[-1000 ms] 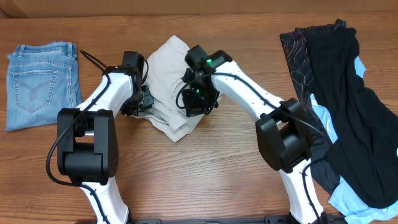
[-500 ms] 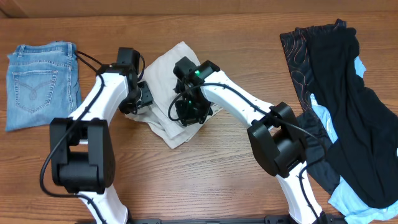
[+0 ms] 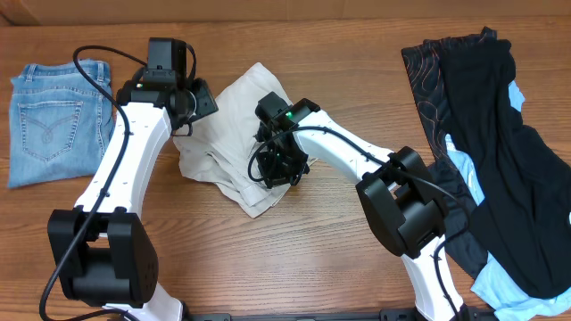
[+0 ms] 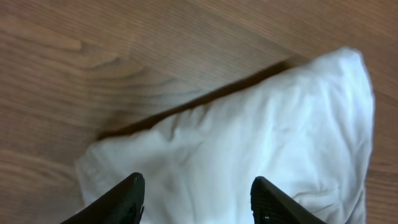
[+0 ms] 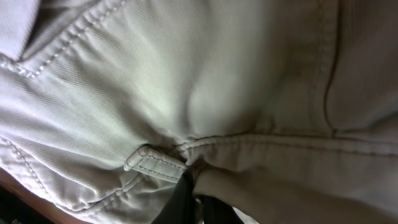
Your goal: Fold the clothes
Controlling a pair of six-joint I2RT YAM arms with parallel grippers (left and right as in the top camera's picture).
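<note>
The clothes, a pair of pale beige shorts [image 3: 234, 125], lie crumpled at the table's middle. My left gripper [image 3: 198, 105] hovers at their upper left edge. In the left wrist view it [image 4: 198, 186] stands open over the pale cloth [image 4: 261, 137], with nothing between its fingers. My right gripper [image 3: 277, 164] presses down on the shorts' right side. The right wrist view shows it [image 5: 196, 182] shut on a fold of the shorts [image 5: 205, 81] beside a belt loop [image 5: 155, 163], near a stitched seam.
Folded light-blue jeans [image 3: 58, 120] lie at the far left. A heap of black, patterned and sky-blue garments [image 3: 486, 134] covers the right side. Bare wooden table [image 3: 294, 259] runs along the front.
My left gripper has opened, let go of the shorts and drawn back up and toward the table's far side. The right gripper stays shut on the cloth, and the shorts have spread out leftward.
</note>
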